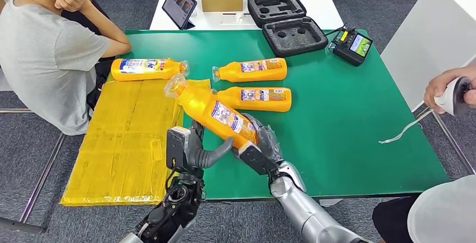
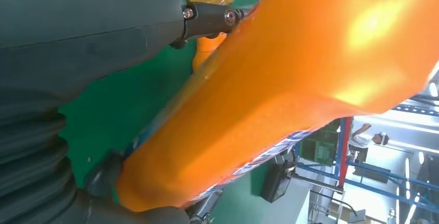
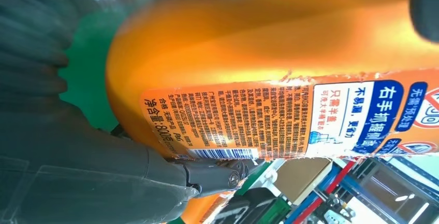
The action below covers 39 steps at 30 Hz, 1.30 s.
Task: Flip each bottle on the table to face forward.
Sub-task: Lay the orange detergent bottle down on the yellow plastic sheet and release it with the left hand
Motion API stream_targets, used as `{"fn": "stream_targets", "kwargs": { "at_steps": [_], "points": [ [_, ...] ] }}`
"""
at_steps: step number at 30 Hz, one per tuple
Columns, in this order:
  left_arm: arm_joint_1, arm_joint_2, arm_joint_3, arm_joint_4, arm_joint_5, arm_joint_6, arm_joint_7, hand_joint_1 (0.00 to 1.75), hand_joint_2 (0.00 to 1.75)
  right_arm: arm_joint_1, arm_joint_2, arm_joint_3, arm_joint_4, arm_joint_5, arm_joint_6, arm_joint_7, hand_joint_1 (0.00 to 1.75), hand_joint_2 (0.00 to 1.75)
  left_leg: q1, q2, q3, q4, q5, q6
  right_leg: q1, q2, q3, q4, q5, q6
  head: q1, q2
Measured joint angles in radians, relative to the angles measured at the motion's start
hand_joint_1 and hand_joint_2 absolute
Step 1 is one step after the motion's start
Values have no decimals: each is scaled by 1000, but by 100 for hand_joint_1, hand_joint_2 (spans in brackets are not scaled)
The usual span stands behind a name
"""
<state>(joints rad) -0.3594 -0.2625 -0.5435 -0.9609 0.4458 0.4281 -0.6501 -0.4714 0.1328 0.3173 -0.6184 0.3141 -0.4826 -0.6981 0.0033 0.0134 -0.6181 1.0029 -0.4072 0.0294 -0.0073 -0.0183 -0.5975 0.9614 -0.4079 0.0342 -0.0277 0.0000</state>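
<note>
Right hand grasps one orange bottle [image 1: 216, 112], lifted off the green table [image 1: 359, 125] and tilted, clear cap end up toward the far left, base down toward the near edge. Right hand [image 1: 259, 145] wraps the base from the right; left hand [image 1: 193, 147] is open around it on the left, thumb under the body. The label with small print faces up in the head view and shows close in the right wrist view [image 3: 290, 115]; the left wrist view shows the plain orange side [image 2: 290, 100].

Three more bottles lie flat on the table: one near the far left edge [image 1: 147, 69], one mid-table [image 1: 251, 70], one just behind the lifted bottle [image 1: 255, 98]. Yellow sheet [image 1: 120, 142] covers the near left corner. Black foam case [image 1: 286, 24] and a small device with a screen [image 1: 352, 45] sit at the far edge. A seated person [image 1: 45, 46] is at the left side; another person's hand [image 1: 449, 88] holds a white thing at the right
</note>
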Motion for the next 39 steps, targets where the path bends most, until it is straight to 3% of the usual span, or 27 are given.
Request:
{"fn": "stream_targets", "kwargs": {
  "at_steps": [9, 13, 27, 31, 36, 37, 39],
  "points": [
    [-3, 3, 2, -11, 75, -52, 53, 0, 175, 6, 0, 30, 4, -15, -19, 0, 175, 175, 0, 0, 0, 0, 0, 0, 0, 0, 0, 0, 0, 0, 0, 0],
    [-3, 7, 3, -23, 96, -63, 68, 0, 0, 7, -1, 40, 7, -11, -29, 0, 175, 175, 0, 0, 0, 0, 0, 0, 0, 0, 0, 0, 0, 0, 0, 0],
    [-2, 27, 8, -64, 121, -28, 68, 0, 0, 6, 4, 95, 31, 29, -92, 0, 175, 175, 0, 0, 0, 0, 0, 0, 0, 0, 0, 0, 0, 0, 0, 0],
    [-2, 31, 18, -77, 119, 4, 50, 0, 175, 6, 9, 108, 42, 37, -105, 0, 175, 175, 0, 0, 0, 0, 0, 0, 0, 0, 0, 0, 0, 0, 0, 0],
    [-2, 32, 25, -86, 105, 18, 43, 0, 175, 7, 15, 122, 53, 37, -104, 0, 175, 175, 0, 0, 0, 0, 0, 0, 0, 0, 0, 0, 0, 0, 0, 0],
    [-2, 32, 24, -86, 103, 18, 43, 8, 175, 7, 16, 123, 54, 35, -104, 0, 175, 175, 0, 0, 0, 0, 0, 0, 0, 0, 0, 0, 0, 0, 0, 0],
    [-2, 32, 23, -85, 101, 18, 43, 91, 175, 7, 18, 126, 58, 31, -104, 0, 175, 175, 0, 0, 0, 0, 0, 0, 0, 0, 0, 0, 0, 0, 0, 0]
  ]
}}
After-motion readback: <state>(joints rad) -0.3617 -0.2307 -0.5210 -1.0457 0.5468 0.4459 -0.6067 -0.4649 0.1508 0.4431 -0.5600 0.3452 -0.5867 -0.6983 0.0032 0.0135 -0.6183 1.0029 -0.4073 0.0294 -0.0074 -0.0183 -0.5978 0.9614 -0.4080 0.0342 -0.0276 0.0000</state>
